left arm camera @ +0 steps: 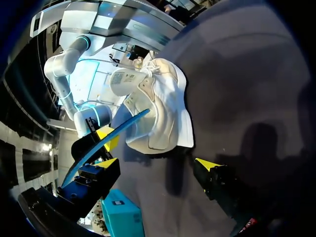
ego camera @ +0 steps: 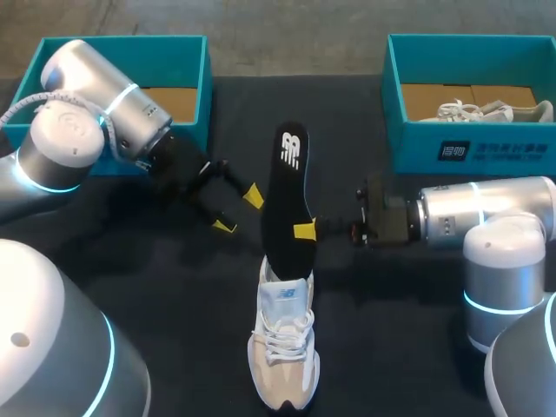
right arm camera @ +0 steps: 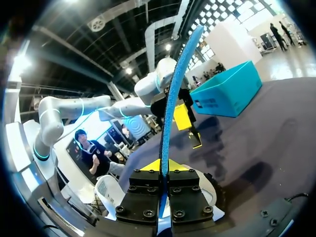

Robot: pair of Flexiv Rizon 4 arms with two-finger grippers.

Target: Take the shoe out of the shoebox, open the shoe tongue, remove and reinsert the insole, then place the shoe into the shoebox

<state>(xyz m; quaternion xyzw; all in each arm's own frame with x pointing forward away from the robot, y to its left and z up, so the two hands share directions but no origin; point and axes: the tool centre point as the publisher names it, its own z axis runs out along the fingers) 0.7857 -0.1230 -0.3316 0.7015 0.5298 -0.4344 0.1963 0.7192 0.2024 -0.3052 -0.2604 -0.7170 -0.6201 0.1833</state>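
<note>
Scanning the surroundings first: a teal shoebox [ego camera: 165, 62] stands behind my left arm, its brown floor showing, and that arm's big joint hides the near corner. Behind my right arm's wrist sits the other box [ego camera: 417, 149], the same teal, with a pale second shoe [ego camera: 486, 111] lying inside. Both boxes are well apart from the grippers, on the dark table [ego camera: 174, 287].

Between the two grippers stands the insole [ego camera: 287, 187], black on its face and upright. My right gripper [ego camera: 304, 231] is clamped on its lower part, one finger on each face. From that wrist I see the blue edge rising straight out ahead of the pinched tips. The insole's lower end meets the mouth of the shoe [ego camera: 282, 347], which sits on the table just under the right gripper, laces up. I cannot tell whether the insole reaches inside.

My left gripper [ego camera: 238, 211] is spread wide and grips nothing. It is just beside the insole, on the side away from the right gripper, and clear of it. From the left wrist, the shoe lies ahead between the spread fingers.

My right arm comes in nearly level, its wrist pointing across toward the middle. My left arm angles inward and down from its corner.
</note>
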